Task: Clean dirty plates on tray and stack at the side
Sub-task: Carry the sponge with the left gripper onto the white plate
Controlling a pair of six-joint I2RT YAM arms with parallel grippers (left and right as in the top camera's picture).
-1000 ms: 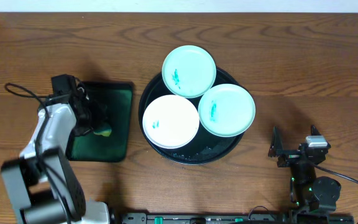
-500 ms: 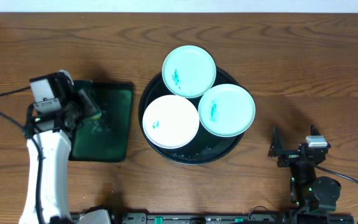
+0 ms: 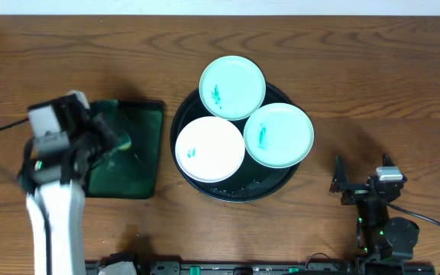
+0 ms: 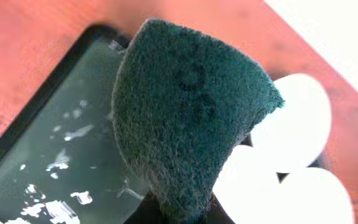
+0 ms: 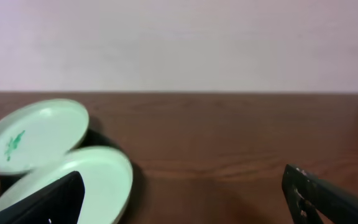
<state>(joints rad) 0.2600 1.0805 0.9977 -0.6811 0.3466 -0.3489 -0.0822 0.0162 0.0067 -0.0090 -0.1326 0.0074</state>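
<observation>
Three plates sit crowded together on the round black tray at mid-tabletop, all three bearing green smears. Left of it, over the small green-lined tray, the blurred left end effector seems clamped on a dark green sponge. The right end effector sits apart to the tray's right, fingers spread.

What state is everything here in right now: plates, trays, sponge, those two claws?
Back plate: green smear.
Right plate: green smear.
Front-left plate: green smear.
Round tray: holds all three.
Sponge: clamped in left gripper, over rectangular tray.
Right gripper: open, empty.
</observation>
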